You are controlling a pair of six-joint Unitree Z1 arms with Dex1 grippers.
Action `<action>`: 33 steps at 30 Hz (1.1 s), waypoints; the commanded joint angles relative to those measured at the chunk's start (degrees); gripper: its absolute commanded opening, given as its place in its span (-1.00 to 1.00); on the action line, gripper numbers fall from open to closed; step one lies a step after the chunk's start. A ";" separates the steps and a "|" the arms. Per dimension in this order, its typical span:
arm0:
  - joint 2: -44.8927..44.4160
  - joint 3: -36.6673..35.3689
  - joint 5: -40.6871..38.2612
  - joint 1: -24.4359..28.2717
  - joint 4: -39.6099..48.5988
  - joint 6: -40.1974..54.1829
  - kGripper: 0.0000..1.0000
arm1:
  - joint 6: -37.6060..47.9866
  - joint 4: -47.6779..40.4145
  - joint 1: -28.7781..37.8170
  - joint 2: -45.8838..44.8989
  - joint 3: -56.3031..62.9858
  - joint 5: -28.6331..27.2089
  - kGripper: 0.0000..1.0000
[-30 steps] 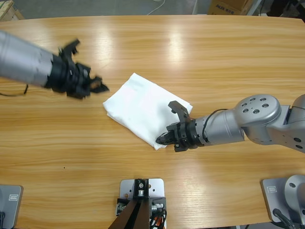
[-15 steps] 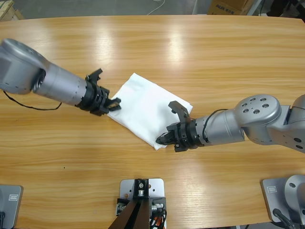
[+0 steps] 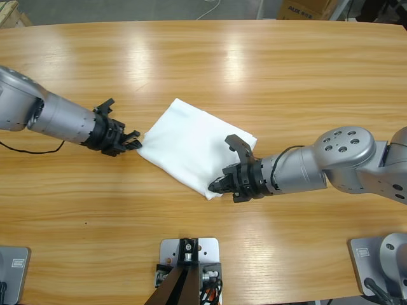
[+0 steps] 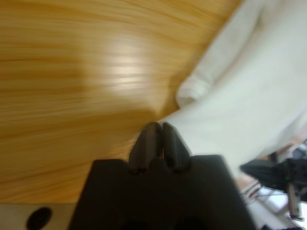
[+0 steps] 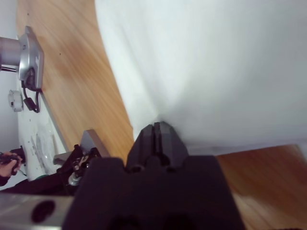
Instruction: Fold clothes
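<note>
The left pincer comes in from the left edge of the high view, its two black jaws pressed together with no gap; in the left wrist view its tips meet right at the hem of the white T-shirt, touching the near corner, though whether any cloth is caught between them cannot be told. The right pincer reaches in from the right side, and its jaws are likewise closed tight, here pinching the shirt's lower corner, where the right wrist view shows the fabric puckering into a crease at the tips. The T-shirt lies folded into a compact slanted rectangle between the two pincers, flat on the wooden worktop, one corner at each. Just beyond the left pincer's tips a rolled fold of cloth bulges at the edge. The worktop is pale wood with bright glare patches beyond the shirt. Past its far edge a cardboard box stands on the grey floor.
</note>
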 commanded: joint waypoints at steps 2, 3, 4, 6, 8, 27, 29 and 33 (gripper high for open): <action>-9.51 7.44 0.16 6.79 1.30 2.67 -1.00 | 0.28 1.20 0.43 3.57 3.74 -1.32 -1.00; -12.41 7.25 0.18 7.44 2.35 3.32 -1.00 | 0.14 1.71 0.43 2.62 3.74 -2.10 -1.00; -15.44 6.63 0.32 7.77 3.79 3.90 -1.00 | 0.10 3.08 0.57 0.83 3.74 -4.05 -1.00; -20.62 4.74 1.12 7.97 7.47 4.43 -1.00 | 0.14 7.60 1.79 -6.13 3.59 -9.80 -1.00; -24.28 2.68 1.86 7.95 10.72 5.31 -1.00 | 0.50 18.46 2.88 -16.21 2.24 -15.70 0.32; -9.53 -32.78 10.30 -15.08 34.08 9.35 0.97 | 13.39 81.50 3.68 -42.54 -20.52 -38.40 1.00; -3.90 -40.79 16.12 -17.73 45.42 9.88 0.99 | 14.04 86.89 1.65 -42.85 -22.67 -38.87 1.00; 5.50 -56.26 27.03 -24.90 63.73 -2.57 0.99 | 14.76 91.39 -0.89 -43.50 -24.53 -38.70 1.00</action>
